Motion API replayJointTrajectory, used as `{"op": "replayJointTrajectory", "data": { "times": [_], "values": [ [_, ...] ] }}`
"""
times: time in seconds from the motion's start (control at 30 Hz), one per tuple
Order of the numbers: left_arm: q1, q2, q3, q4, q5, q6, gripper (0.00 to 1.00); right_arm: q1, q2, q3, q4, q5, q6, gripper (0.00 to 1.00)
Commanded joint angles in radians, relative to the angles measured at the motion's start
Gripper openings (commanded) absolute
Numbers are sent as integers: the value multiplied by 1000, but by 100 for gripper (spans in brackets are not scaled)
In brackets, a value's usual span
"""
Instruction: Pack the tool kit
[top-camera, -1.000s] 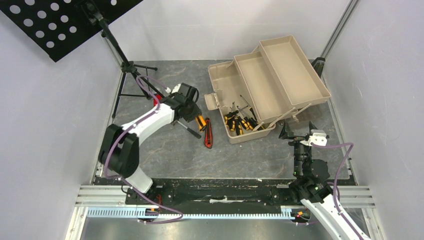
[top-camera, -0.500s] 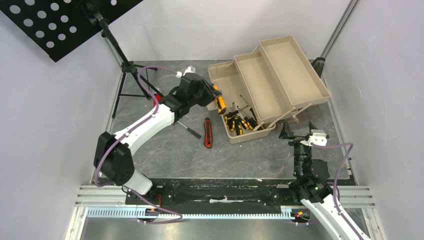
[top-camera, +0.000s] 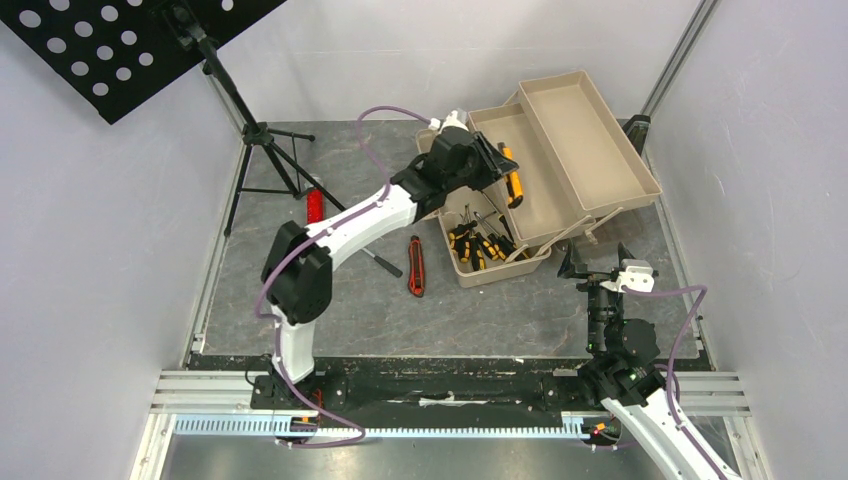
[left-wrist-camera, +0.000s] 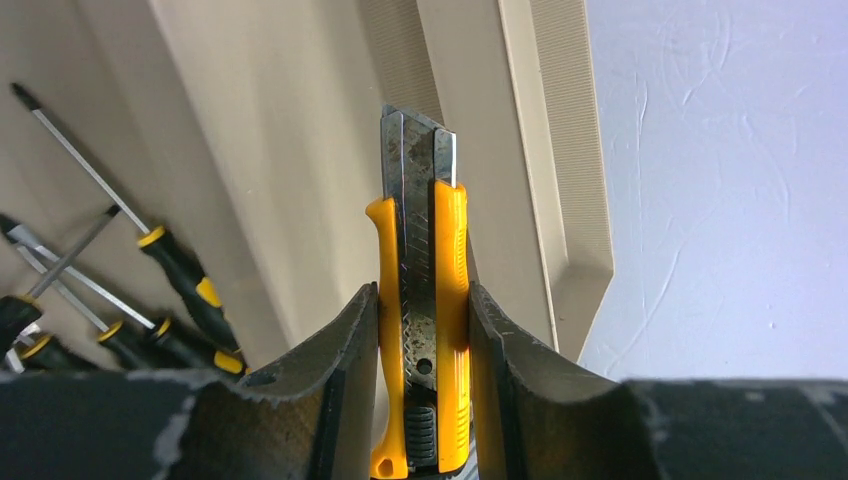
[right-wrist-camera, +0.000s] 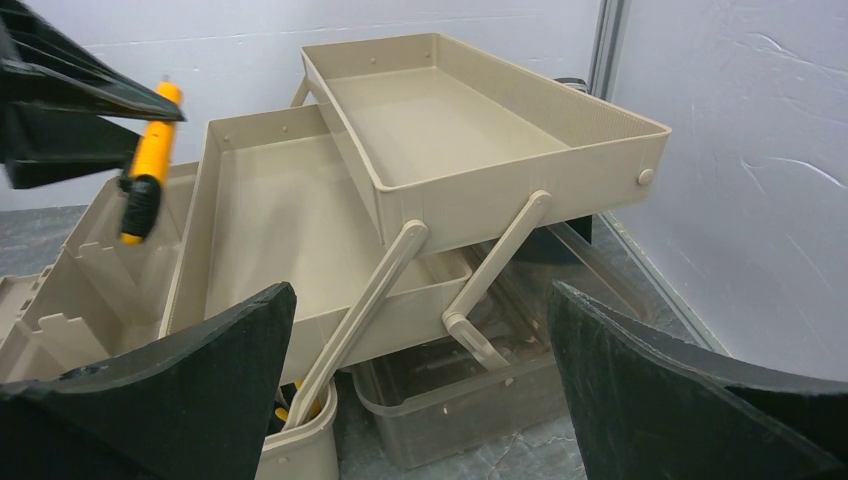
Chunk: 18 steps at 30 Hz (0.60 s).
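Mottled grey tabletop, tan plastic toolbox, orange knife in left jaws

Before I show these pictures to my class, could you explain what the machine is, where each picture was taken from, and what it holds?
These are two robot arms bolted to a table's near edge, each ending in a two-finger gripper. The wide picture looks down from above; the other two come from cameras on each wrist. The left gripper is shut on an orange utility knife, holding it over the open tan toolbox. Yellow-and-black screwdrivers lie in the box's bottom. A red utility knife lies on the grey table. The right gripper stands open and empty beside the box.
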<state>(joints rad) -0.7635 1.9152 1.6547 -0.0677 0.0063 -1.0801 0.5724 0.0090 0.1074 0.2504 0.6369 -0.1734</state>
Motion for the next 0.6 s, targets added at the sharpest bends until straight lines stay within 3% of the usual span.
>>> {"op": "replayJointTrajectory", "data": {
  "times": [0.0,0.1,0.2,0.57],
  "values": [
    [-27,81,108,102,-41,-25,18,6,-54,-5,41,9,-2,98],
    [-37,129,143,107,-68,-31,20,6,-55,-5,41,9,-3,98],
    [-42,171,177,101,-75,-38,28,7,-55,-5,41,11,-3,98],
    [-43,169,163,74,-93,-23,72,6,-58,-5,41,13,-4,98]
  ]
}}
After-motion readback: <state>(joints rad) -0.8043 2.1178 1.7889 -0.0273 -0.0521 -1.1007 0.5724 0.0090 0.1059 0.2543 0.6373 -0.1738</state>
